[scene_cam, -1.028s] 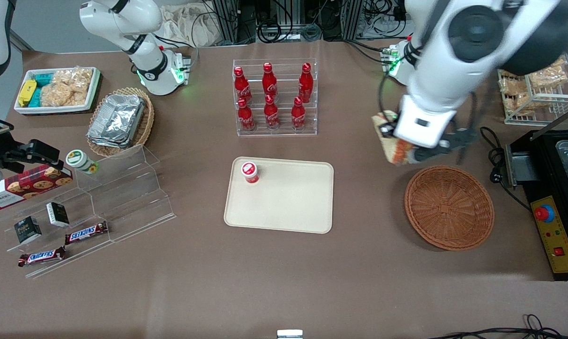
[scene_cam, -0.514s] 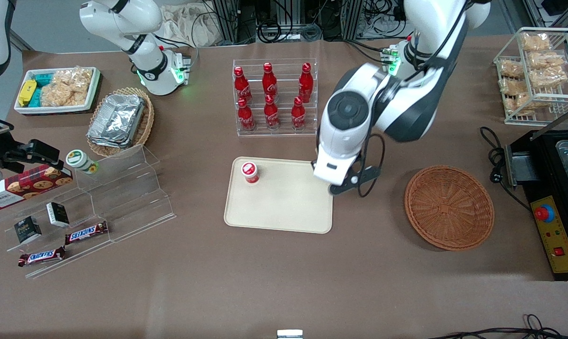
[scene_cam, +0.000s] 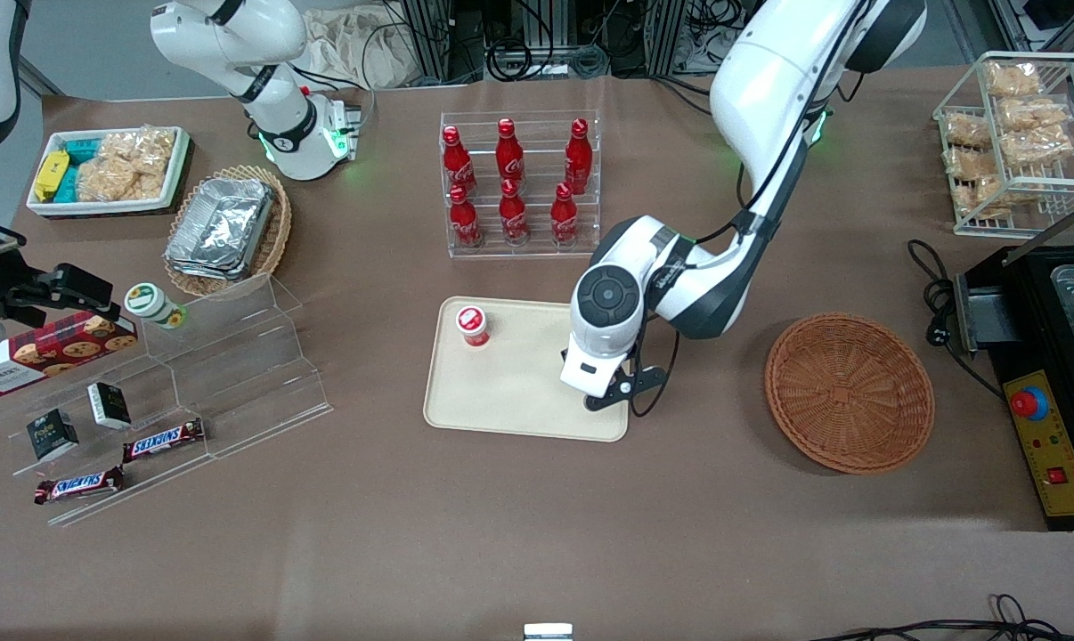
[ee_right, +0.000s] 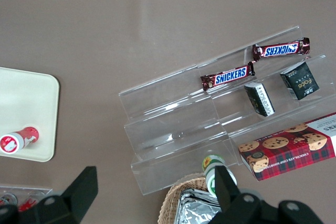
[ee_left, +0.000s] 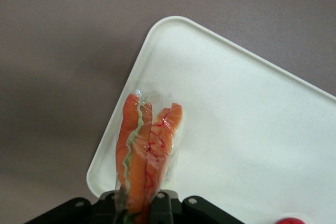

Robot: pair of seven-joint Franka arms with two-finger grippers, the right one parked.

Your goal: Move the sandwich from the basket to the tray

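My left gripper (ee_left: 137, 208) is shut on the sandwich (ee_left: 147, 150), a clear-wrapped wedge whose orange-red filling edge faces the wrist camera. It hangs just above the cream tray (ee_left: 252, 129), over the tray corner nearest the front camera at the working arm's end. In the front view the gripper (scene_cam: 601, 392) is over that same corner of the tray (scene_cam: 519, 392), and the wrist hides the sandwich. The reddish-brown wicker basket (scene_cam: 849, 392) stands empty beside the tray, toward the working arm's end.
A small red-capped bottle (scene_cam: 472, 325) stands on the tray's corner farthest from the gripper. A rack of red cola bottles (scene_cam: 519, 182) stands farther from the camera than the tray. A clear stepped shelf (scene_cam: 234, 374) with snack bars lies toward the parked arm's end. A black machine (scene_cam: 1053, 356) is at the working arm's end.
The left arm has swung from beside the basket to over the tray and come down lower, carrying the sandwich with it.
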